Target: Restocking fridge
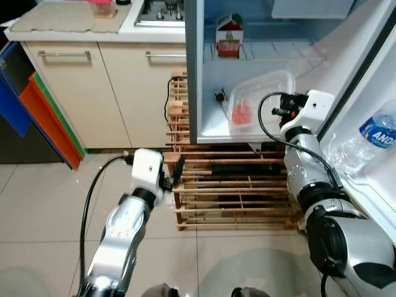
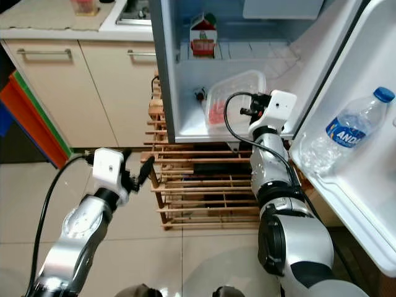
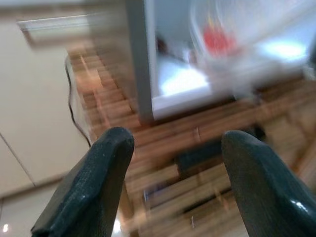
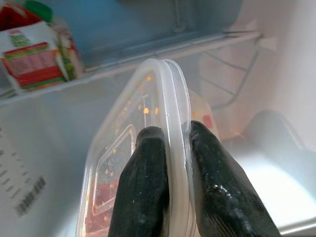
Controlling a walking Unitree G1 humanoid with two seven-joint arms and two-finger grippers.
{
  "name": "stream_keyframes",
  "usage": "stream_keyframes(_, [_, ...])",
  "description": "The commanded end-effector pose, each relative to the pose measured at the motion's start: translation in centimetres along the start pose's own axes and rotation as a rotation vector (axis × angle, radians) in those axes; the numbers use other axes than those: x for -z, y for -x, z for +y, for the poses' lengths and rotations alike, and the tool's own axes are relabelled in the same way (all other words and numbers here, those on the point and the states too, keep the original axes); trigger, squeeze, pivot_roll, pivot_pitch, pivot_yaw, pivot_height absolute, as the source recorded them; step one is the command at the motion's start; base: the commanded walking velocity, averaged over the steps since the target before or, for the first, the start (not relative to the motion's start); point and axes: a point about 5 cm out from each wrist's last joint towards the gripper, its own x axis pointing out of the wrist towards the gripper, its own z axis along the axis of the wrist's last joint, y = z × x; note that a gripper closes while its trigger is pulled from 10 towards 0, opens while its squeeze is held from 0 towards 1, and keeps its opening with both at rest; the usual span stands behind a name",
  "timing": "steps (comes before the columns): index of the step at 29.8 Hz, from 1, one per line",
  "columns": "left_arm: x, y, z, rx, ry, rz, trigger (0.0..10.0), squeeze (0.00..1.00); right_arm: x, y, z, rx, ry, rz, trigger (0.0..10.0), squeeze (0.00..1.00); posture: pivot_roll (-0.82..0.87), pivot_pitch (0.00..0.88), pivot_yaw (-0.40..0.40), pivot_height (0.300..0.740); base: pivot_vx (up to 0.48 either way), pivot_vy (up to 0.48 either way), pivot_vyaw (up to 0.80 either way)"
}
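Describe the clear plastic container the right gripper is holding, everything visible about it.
The container is a shallow, rounded-rectangle box of clear, thin-looking plastic with a matching lid on it. Red food with small orange bits lies inside. It is tilted, its near rim pinched between the right gripper's two black fingers. It sits within the open fridge, over the lower shelf, below and to the right of the milk carton.

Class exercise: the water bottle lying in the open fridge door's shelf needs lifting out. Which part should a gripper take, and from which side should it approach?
Take the water bottle around its labelled body, coming down from above on the fridge door's open side. It lies tilted in the door shelf with its blue cap uppermost, so the shelf wall blocks the lower sides.
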Motion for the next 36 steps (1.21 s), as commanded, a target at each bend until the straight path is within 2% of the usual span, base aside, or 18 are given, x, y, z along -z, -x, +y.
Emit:
stream_keyframes(1, [-0.9, -0.2, -0.7, 0.076, -0.038, -0.043, 10.0, 0.00, -0.5, -0.2, -0.1, 0.004, 0.014, -0.024, 0.0, 0.27, 0.04, 0.043, 0.001, 0.740, 0.000, 0.000, 0.00])
stream_keyframes(2, [-1.1, -0.4, -1.1, 0.119, -0.060, -0.051, 10.0, 0.00, -0.6, -0.2, -0.2, 0.011, 0.017, -0.023, 0.0, 0.27, 0.05, 0.040, -0.003, 0.740, 0.000, 0.000, 0.00])
stream_keyframes(6, [-2.2, -1.2, -1.0, 0.145, -0.050, -0.082, 10.0, 0.00, -0.8, -0.4, -0.4, 0.021, 0.027, -0.026, 0.0, 0.27, 0.05, 0.039, 0.000, 0.740, 0.000, 0.000, 0.00])
stream_keyframes(13, [-2.8, -1.3, -2.0, 0.188, -0.016, -0.114, 10.0, 0.00, -1.1, -0.5, -1.0, 0.047, 0.038, -0.025, 0.0, 0.27, 0.05, 0.053, -0.004, 0.740, 0.000, 0.000, 0.00])
stream_keyframes(19, [-3.1, -1.7, -2.1, 0.192, -0.033, -0.125, 10.0, 0.00, -0.7, -0.3, -1.0, 0.052, 0.041, -0.011, 0.0, 0.27, 0.04, 0.064, -0.005, 0.740, 0.446, 0.000, 0.00])
stream_keyframes(36, [-3.5, -2.1, -2.2, 0.178, -0.016, -0.141, 10.0, 0.00, 0.0, -0.1, -0.8, 0.049, 0.036, 0.015, 0.0, 0.27, 0.04, 0.076, -0.006, 0.740, 0.473, 0.000, 0.00])
